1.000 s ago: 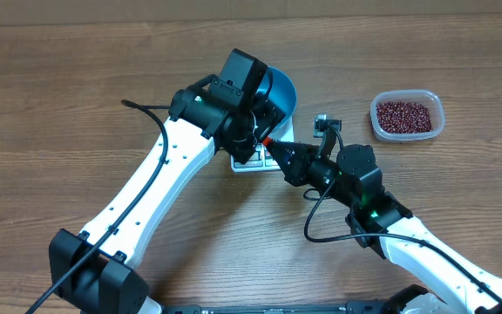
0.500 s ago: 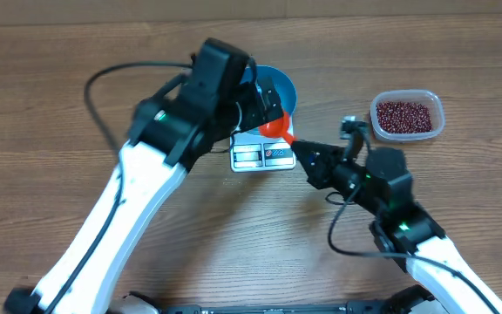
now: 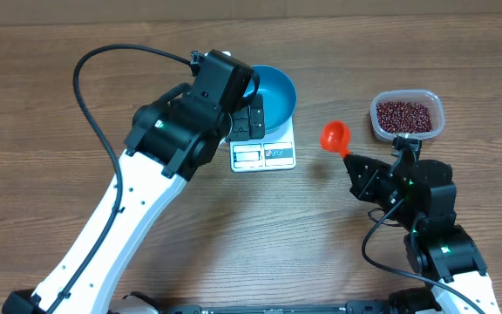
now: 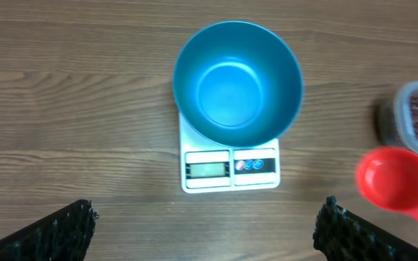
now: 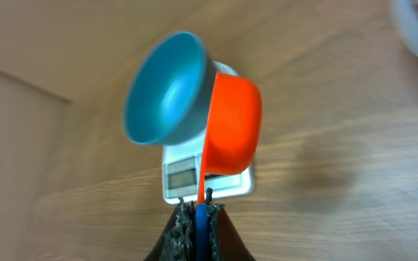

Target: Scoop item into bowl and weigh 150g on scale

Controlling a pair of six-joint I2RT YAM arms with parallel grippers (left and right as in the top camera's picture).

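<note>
One bowl (image 4: 236, 83) overhanging scale (image 4: 209, 181) edges, scoop (image 4: 394, 177) apart

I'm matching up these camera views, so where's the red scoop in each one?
Overhead: red scoop right of center, between scale and bean tub.
Left wrist: red scoop at lower right edge.
Right wrist: red scoop center, gripped by right claw.
Shared landmark: blue bowl on the scale.

Soft, even light covered my table (image 3: 42, 87), with faint shadows. My right wrist view was smeared by motion blur: the bowl (image 5: 162, 90) showed soft edges, the scoop (image 5: 231, 123) was sharp.
</note>
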